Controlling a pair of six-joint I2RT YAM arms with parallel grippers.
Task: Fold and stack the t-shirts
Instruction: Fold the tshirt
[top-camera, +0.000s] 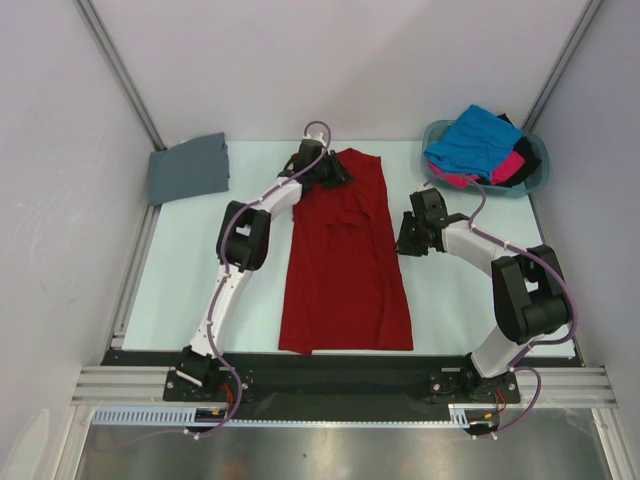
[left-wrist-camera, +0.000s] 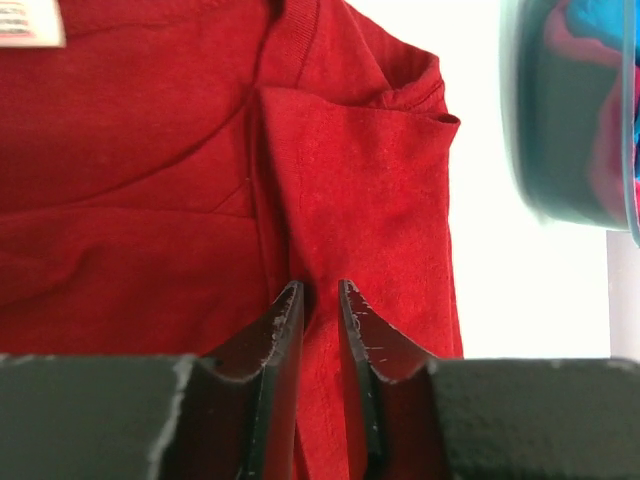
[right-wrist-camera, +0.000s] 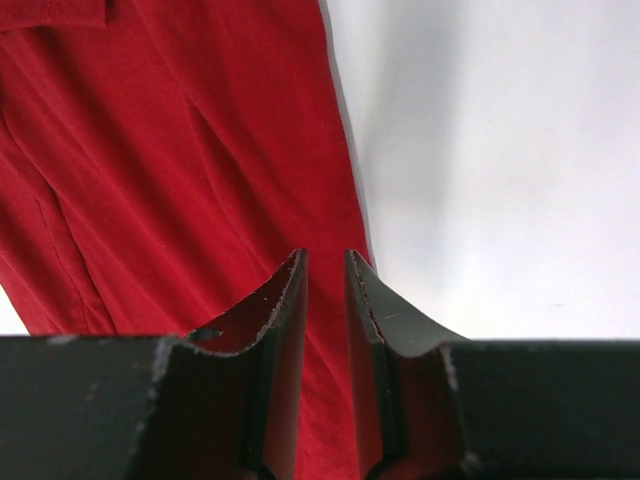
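Observation:
The deep red t-shirt (top-camera: 345, 270) lies lengthwise in the middle of the table with both sides folded in and its collar at the far end. My left gripper (top-camera: 330, 172) rests on the collar end. In the left wrist view its jaws (left-wrist-camera: 320, 290) stand narrow, with a ridge of the red t-shirt (left-wrist-camera: 150, 200) between them. My right gripper (top-camera: 408, 238) hovers just off the shirt's right edge. Its jaws (right-wrist-camera: 325, 258) are slightly apart and hold nothing, with red t-shirt (right-wrist-camera: 200, 150) beneath them. A slate grey t-shirt (top-camera: 188, 168) lies folded at the far left.
A teal plastic basket (top-camera: 537, 170) stands at the far right corner and holds the blue t-shirt (top-camera: 470, 140), the pink t-shirt (top-camera: 510, 165) and some black cloth (top-camera: 522, 176). The basket's wall (left-wrist-camera: 560, 150) shows close by in the left wrist view. Grey walls enclose the table.

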